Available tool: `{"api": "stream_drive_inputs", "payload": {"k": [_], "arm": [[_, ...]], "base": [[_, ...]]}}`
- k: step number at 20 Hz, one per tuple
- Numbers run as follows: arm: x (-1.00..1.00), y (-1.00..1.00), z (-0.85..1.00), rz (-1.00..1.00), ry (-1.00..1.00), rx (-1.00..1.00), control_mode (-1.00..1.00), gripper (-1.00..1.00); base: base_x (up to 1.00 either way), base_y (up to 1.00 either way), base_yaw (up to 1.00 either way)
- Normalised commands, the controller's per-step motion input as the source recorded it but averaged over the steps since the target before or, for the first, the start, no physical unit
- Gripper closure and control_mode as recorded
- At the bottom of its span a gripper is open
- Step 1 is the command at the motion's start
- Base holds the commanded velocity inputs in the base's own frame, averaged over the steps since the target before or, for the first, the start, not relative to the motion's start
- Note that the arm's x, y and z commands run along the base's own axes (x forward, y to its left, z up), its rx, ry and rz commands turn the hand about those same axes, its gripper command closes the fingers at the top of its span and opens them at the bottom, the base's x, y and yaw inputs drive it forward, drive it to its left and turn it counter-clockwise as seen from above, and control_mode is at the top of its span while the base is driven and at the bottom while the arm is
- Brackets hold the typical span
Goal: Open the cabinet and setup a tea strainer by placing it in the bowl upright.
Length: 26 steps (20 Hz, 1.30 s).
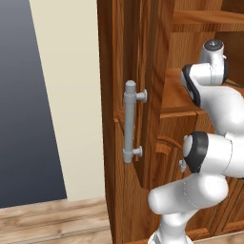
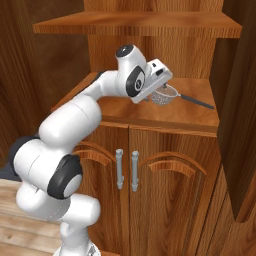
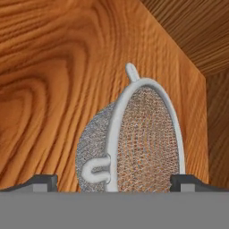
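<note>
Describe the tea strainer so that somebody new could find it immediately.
Look into the open tall wooden cabinet, at the shelf above the two lower doors. The tea strainer lies there, before the open gripper: a silver mesh basket with a thin dark handle.

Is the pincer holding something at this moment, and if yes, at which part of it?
Nothing is held. The pincer stands open, with its fingertips on either side of the tea strainer and apart from its mesh basket.

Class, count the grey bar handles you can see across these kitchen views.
3: one handle on the open tall door, and a left handle and right handle paired on the low doors. Others may be hidden.
</note>
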Motion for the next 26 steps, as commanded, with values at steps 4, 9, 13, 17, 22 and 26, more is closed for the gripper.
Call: {"api": "stream_drive_inputs", "payload": {"k": [4, 9, 13, 17, 22, 26], "arm": [[0.04, 0.00, -0.08, 0.08, 0.01, 0.01, -1.00, -1.00], [0.00, 0.00, -0.08, 0.08, 0.00, 0.00, -1.00, -1.00], [0.00, 0.00, -0.01, 0.06, 0.00, 0.00, -1.00, 1.00], [0.00, 0.00, 0.00, 0.05, 0.00, 0.00, -1.00, 1.00], [0.00, 0.05, 0.00, 0.02, 0.00, 0.00, -1.00, 1.00], [-0.06, 0.34, 0.00, -0.02, -0.02, -0.02, -1.00, 1.00]], "base": [[0.00, 0.00, 0.00], [0.00, 0.00, 0.00], [0.00, 0.00, 0.00], [0.00, 0.00, 0.00], [0.00, 0.00, 0.00], [0.00, 0.00, 0.00]]}}
